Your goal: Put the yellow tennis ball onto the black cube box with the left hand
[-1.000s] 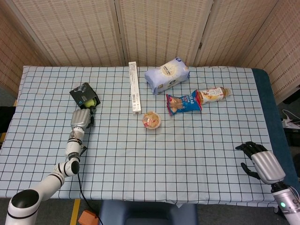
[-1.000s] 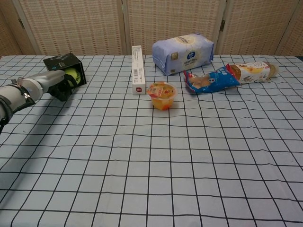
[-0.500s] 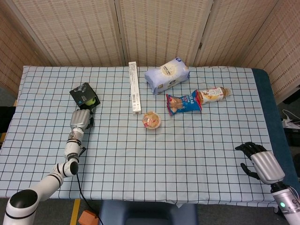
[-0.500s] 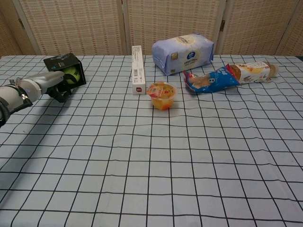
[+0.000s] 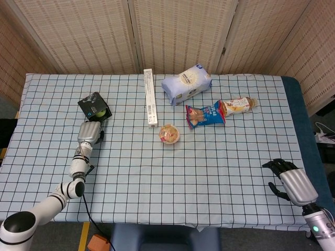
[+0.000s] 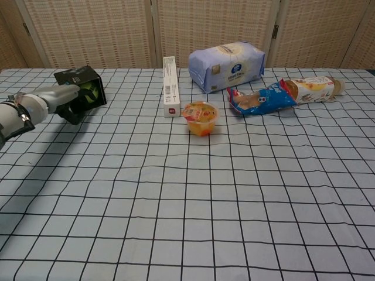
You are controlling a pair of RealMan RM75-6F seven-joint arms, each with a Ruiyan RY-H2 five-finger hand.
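The black cube box (image 5: 93,103) (image 6: 78,79) stands at the table's far left. The yellow tennis ball (image 5: 103,112) (image 6: 89,93) lies inside the box's open near side, partly shaded. My left hand (image 5: 89,133) (image 6: 56,98) is right by the ball with its dark fingers (image 6: 74,111) pointing at it; it holds nothing. My right hand (image 5: 291,181) hovers near the table's front right corner, empty, fingers loosely apart; the chest view does not show it.
A long white carton (image 5: 150,98), a fruit cup (image 5: 169,134), a pale blue bag (image 5: 186,83), a blue snack packet (image 5: 204,115) and an orange-labelled bottle (image 5: 236,105) lie across the middle and back. Checked cloth covers the table (image 5: 199,178).
My left hand has stayed close by the ball. The ball has gone deeper into the box, which stays put; the right hand has not moved.
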